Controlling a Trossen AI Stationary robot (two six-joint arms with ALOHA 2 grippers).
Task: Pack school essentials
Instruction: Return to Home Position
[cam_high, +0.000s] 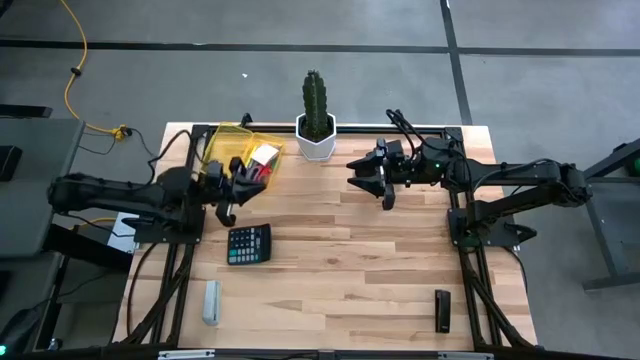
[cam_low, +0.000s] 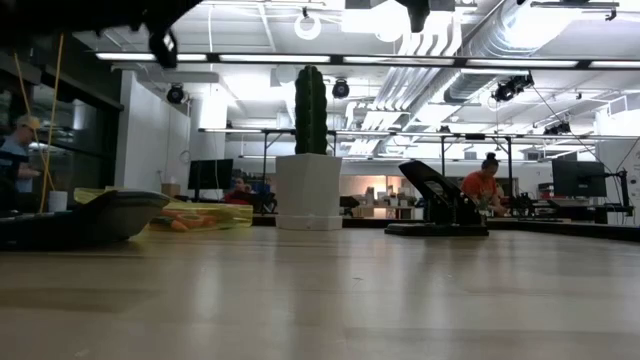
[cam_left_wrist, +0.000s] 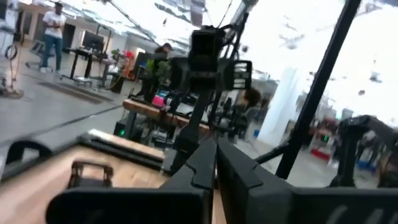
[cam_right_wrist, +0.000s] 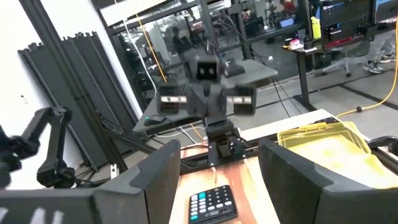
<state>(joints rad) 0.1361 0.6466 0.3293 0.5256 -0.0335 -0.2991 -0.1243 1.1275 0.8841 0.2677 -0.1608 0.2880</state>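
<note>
Our left gripper (cam_high: 227, 206), fingers pressed together on nothing, hangs just at the near side of the yellow box (cam_high: 222, 136) holding the school essentials (cam_high: 258, 160), far closer than the right gripper (cam_high: 374, 188), half open and empty, so we judge its retreat runs straight back from the box.

Yellow box (cam_high: 225, 135), black calculator (cam_high: 248, 244), green cactus (cam_high: 315, 95), white pot (cam_high: 316, 146).

A transparent yellow plastic box (cam_high: 226, 132) holding red and white pieces stands on the pale wooden table (cam_high: 350, 260) beside a white-potted green cactus (cam_high: 316, 120). The left gripper (cam_high: 226, 205) hangs between box and black calculator (cam_high: 248, 244); the right gripper (cam_high: 373, 190) hangs right of the cactus.
</note>
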